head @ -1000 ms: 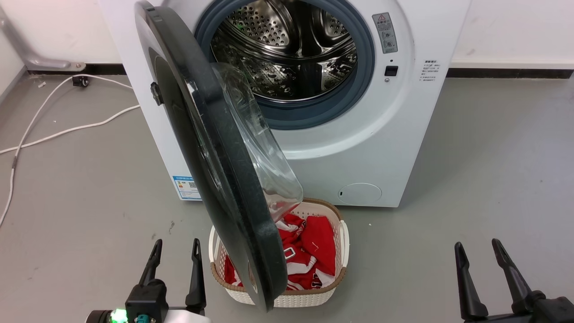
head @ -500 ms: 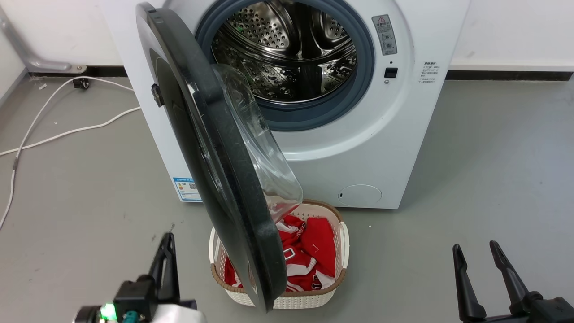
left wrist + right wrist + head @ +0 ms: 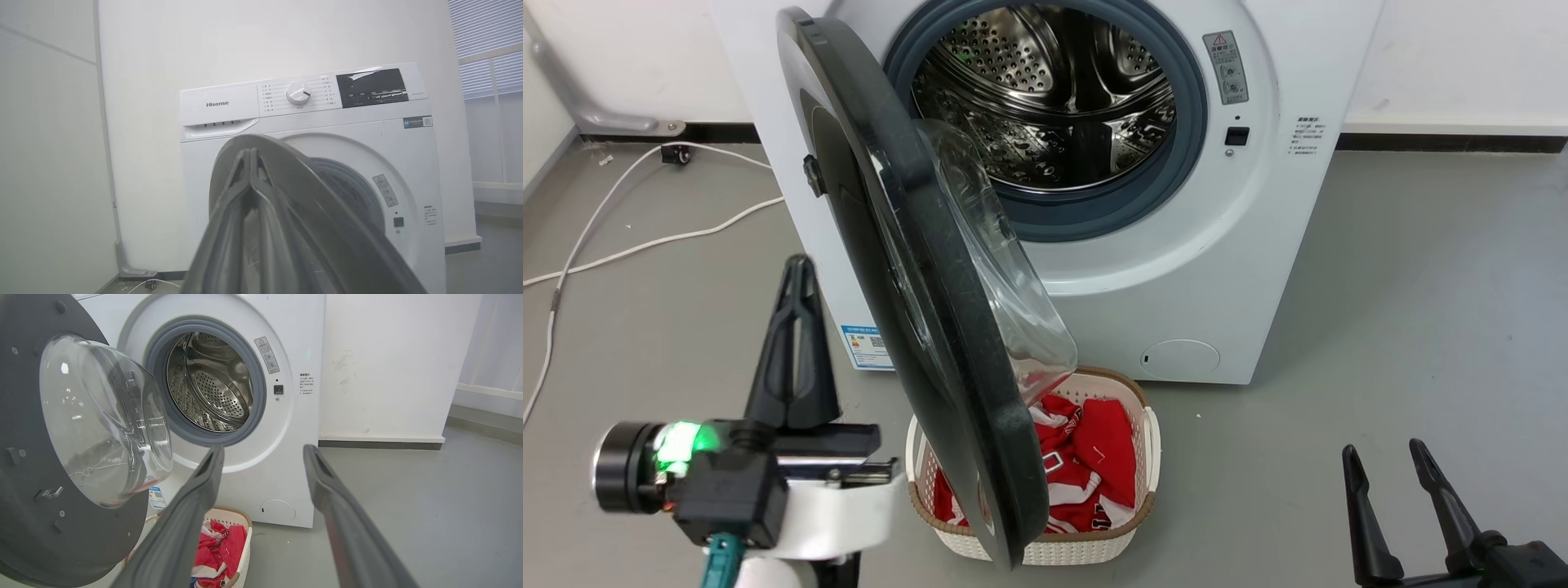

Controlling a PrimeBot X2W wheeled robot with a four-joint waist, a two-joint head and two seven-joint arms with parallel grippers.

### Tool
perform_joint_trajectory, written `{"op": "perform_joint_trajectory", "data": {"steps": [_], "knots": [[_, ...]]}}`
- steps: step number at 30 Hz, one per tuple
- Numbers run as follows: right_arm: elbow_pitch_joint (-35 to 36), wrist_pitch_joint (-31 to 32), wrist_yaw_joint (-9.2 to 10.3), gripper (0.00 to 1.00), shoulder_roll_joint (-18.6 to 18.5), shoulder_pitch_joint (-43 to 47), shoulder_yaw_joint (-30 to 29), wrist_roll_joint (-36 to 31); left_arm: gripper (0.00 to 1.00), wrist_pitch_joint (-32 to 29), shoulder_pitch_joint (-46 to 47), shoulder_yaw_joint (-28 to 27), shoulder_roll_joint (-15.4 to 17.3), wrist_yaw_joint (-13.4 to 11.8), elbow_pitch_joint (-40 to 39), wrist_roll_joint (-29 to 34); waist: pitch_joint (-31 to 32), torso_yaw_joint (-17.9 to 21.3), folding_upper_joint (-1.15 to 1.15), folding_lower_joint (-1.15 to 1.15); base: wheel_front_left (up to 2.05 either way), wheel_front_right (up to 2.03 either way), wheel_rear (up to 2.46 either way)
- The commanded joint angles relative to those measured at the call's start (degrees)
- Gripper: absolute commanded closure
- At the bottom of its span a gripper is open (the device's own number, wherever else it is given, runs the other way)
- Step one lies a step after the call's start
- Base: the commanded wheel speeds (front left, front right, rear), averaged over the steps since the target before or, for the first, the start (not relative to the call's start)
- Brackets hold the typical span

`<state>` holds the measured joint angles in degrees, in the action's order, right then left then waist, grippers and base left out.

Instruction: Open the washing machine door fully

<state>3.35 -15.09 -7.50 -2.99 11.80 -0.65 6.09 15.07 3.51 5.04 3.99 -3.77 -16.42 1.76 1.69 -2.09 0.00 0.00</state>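
The washing machine door (image 3: 1005, 465) hangs about half open, its black rim edge-on to me and its clear glass bowl (image 3: 1013, 327) facing the drum. The right wrist view shows the door's grey inner face (image 3: 24, 416). My left gripper (image 3: 799, 265) is raised at the lower left, on the outer side of the door and apart from it. Its fingers are pressed together with nothing between them. In the left wrist view the left gripper (image 3: 250, 152) points at the door's top edge (image 3: 318, 196). My right gripper (image 3: 1382, 449) rests open at the lower right, right gripper (image 3: 263, 449) far from the door.
The white washing machine (image 3: 1176, 286) stands against the wall with its steel drum (image 3: 1054, 90) exposed. A white basket (image 3: 1145, 441) of red clothes (image 3: 1094, 457) sits on the floor under the door. A white cable (image 3: 645, 241) crosses the grey floor at the left.
My left gripper has risen in the head view and turned, and its fingers have come together. The door and the right gripper have stayed put.
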Motion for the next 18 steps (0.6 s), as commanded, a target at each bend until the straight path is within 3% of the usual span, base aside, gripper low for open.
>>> {"op": "perform_joint_trajectory", "data": {"steps": [1, 10, 18], "knots": [[-0.19, -0.1, 0.01, 0.0, 0.22, 0.16, 0.11, 0.42, 1.0, 0.16, 0.77, 1.06, 0.13, 0.11, -1.2, 0.65, 0.07, 0.06, 0.0, 0.0, 0.0, 0.0, 0.0], [-0.29, -0.1, 0.01, 0.0, 0.22, 0.02, 0.49, 0.5, 1.0, 0.16, 3.32, 11.72, 0.12, 2.1, -6.31, 2.52, 0.51, 0.41, 0.0, 0.0, 0.0, 0.0, 0.0], [-0.62, -0.1, 0.01, 0.0, 0.22, -0.32, 1.0, 0.57, 1.0, 0.15, 3.59, 20.25, -0.16, 3.37, -3.42, 1.83, 0.65, 0.34, 0.0, 0.0, 0.0, 0.0, 0.0]]}}
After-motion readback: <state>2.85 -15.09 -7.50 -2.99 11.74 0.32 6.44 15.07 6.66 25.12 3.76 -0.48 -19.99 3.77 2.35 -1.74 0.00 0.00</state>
